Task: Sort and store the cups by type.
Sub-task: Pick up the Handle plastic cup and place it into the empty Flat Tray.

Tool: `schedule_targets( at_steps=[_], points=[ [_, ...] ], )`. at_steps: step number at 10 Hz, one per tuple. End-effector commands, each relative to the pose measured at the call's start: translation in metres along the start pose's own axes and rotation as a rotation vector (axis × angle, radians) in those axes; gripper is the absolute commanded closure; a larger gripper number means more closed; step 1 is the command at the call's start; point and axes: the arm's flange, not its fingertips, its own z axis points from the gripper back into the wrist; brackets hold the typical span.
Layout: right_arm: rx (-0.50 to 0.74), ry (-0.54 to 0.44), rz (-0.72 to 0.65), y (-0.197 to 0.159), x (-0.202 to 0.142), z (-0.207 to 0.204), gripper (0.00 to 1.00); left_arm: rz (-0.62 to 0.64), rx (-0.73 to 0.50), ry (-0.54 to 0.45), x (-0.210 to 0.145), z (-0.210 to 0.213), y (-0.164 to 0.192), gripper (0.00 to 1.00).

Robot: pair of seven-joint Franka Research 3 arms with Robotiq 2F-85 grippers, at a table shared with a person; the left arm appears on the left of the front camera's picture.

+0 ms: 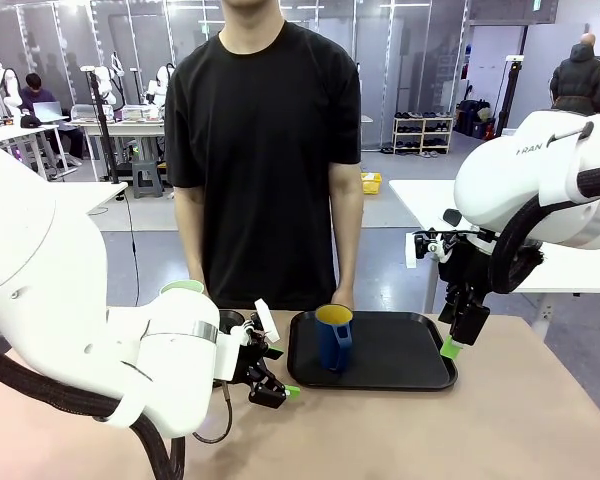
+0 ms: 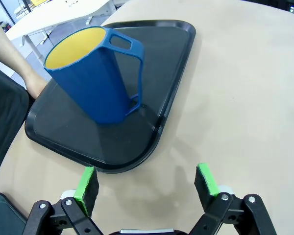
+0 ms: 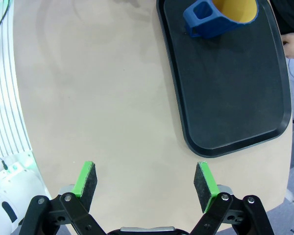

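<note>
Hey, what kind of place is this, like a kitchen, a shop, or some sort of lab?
Most likely a robotics lab or data-collection hall. Behind the person stand more worktables with other robot arms, plus glass partitions. Up front, a blue mug sits on a black tray.

This was a robotics lab, set in a large open hall. Behind the person (image 1: 265, 150) at the far side of the table (image 1: 540, 410) stood rows of white worktables (image 1: 130, 128) carrying more robot arms and cables, with someone seated at a laptop (image 1: 48, 110) on the left. Glass partitions lined the back, a shoe rack (image 1: 422, 135) stood against them, and a yellow crate (image 1: 371, 183) sat on the smooth grey floor
</note>
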Motion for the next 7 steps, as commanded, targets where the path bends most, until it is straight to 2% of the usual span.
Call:
schedule_targets(
  at_steps=[1,7],
  points=[
    [-0.013,-0.004,-0.014,0.0026,-0.0007,-0.0020,0.00,-0.019,0.011,-0.004,0.0009,-0.0013,0.0003,0.00],
    [-0.013,-0.004,-0.014,0.0026,-0.0007,-0.0020,0.00,-0.019,0.011,-0.004,0.0009,-0.0013,0.0003,0.00]
  ],
)
